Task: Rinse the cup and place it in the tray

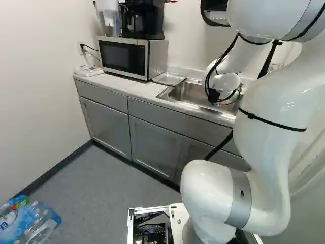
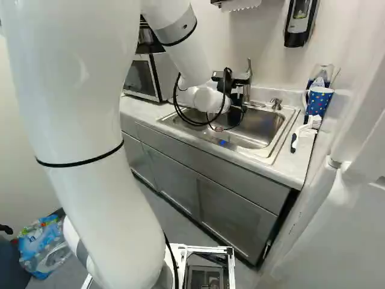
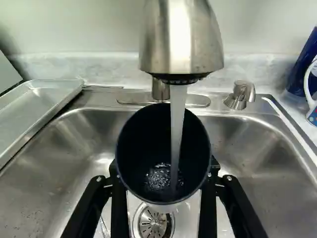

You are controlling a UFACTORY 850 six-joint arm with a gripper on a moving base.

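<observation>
Pouring from the brushed-metal faucet point(image 3: 181, 42), water point(image 3: 178, 116) streams into the round, dark cup point(image 3: 138, 148), and it's bubbling at the bottom! The black gripper point(image 2: 237, 108) has that cup clamped between both fingers over the shiny steel sink point(image 3: 64, 144), with the shallow, rimmed metal tray point(image 3: 37, 109) lying at the sink's side.

Cut off or hidden around the sink point(image 3: 277, 163)
Faucet point(image 3: 181, 44) and tray point(image 3: 42, 99), beside the sink's left edge, run out of the wrist view; cup point(image 3: 133, 148) partly hides drain point(image 3: 148, 222).
</observation>
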